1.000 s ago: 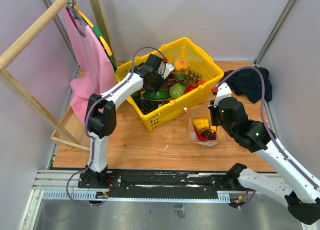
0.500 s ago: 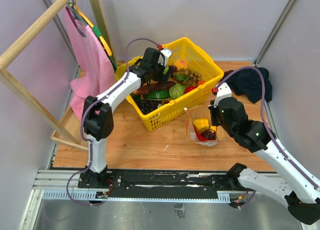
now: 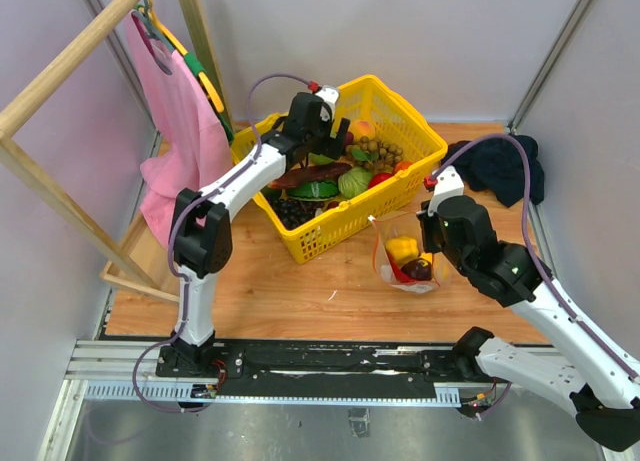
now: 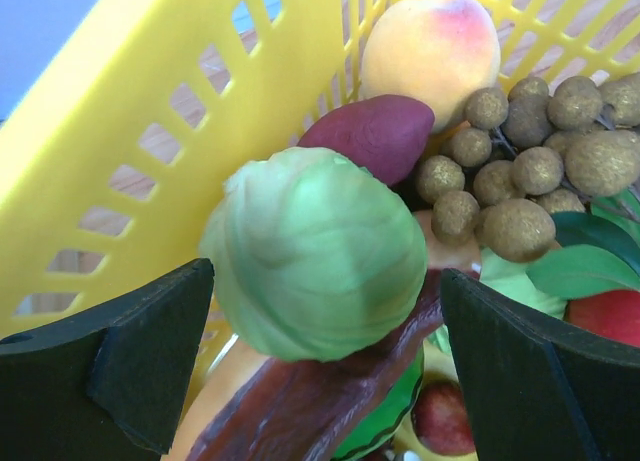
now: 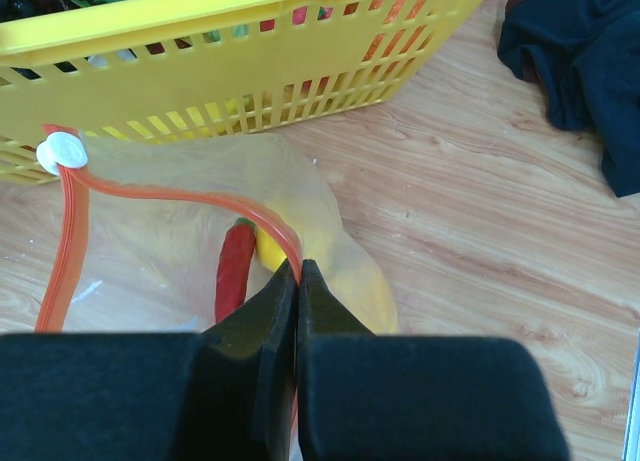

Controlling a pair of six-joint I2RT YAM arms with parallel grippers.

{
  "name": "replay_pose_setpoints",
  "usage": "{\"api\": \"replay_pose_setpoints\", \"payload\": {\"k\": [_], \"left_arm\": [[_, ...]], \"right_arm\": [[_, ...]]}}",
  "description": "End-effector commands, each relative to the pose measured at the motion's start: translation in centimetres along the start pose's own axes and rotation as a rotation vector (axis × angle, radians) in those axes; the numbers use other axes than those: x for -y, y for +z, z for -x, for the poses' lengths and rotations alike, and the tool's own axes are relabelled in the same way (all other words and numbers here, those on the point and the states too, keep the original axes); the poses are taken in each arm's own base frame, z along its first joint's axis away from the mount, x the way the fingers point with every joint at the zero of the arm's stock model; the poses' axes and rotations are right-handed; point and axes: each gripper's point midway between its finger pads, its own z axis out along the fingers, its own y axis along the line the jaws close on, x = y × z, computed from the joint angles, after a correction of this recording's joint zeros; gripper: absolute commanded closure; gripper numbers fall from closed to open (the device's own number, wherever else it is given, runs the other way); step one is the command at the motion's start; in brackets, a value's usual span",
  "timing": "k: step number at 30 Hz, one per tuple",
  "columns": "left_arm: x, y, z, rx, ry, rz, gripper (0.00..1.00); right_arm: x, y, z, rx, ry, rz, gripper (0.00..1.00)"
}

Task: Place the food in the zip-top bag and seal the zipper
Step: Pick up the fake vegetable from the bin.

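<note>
My left gripper [image 3: 322, 131] hangs over the back of the yellow basket, open. In the left wrist view its jaws [image 4: 325, 316] stand apart on either side of a round green cabbage [image 4: 315, 251], not touching it. The cabbage lies on a brown-red piece [image 4: 320, 391]. The clear zip-top bag [image 3: 405, 259] stands on the table in front of the basket, holding a yellow bell pepper [image 3: 402, 248], a red chili [image 5: 235, 271] and a dark purple piece [image 3: 418, 269]. My right gripper [image 5: 298, 271] is shut on the bag's red-orange zipper [image 5: 180, 196], holding the mouth open.
The yellow lattice basket [image 3: 300, 243] holds more food: a peach [image 4: 430, 46], a purple sweet potato [image 4: 380, 131], brown longans [image 4: 540, 171]. A dark cloth [image 3: 505, 166] lies at the back right. A wooden rack with a pink cloth [image 3: 180, 111] stands at the left.
My left gripper has risen and shifted toward the back of the basket. The right arm and the bag have not moved.
</note>
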Motion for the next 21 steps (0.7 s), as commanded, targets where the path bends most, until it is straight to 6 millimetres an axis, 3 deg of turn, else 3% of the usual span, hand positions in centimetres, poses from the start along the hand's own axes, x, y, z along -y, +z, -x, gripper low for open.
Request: {"api": "replay_pose_setpoints", "payload": {"k": [1,7,10,12,17,21], "left_arm": [[0.3,2.3,-0.8,-0.007,-0.037,-0.01,0.01],[-0.4,3.6,-2.2,-0.034,-0.035,0.017,0.01],[-0.2,3.5,-2.2,-0.028,-0.022,-0.001,0.07],[0.1,3.2,-1.9,-0.013,-0.02,-0.018,0.18],[0.0,1.5,-0.2,0.036,-0.028,-0.022,0.57],[-0.2,-0.6,1.7,0.092,-0.034,-0.03,0.79]], "right_arm": [[0.6,0.1,0.2,0.021,0.011,-0.021,0.99],[0.6,0.0,0.3,0.023,0.014,-0.019,0.99],[0.6,0.0,0.3,0.023,0.014,-0.018,0.99],[0.5,0.0,0.4,0.025,0.015,-0.016,0.99],[0.6,-0.2,0.6,0.033,0.02,-0.017,0.99],[0.6,-0.3,0.7,0.037,0.021,-0.015,0.99]]}}
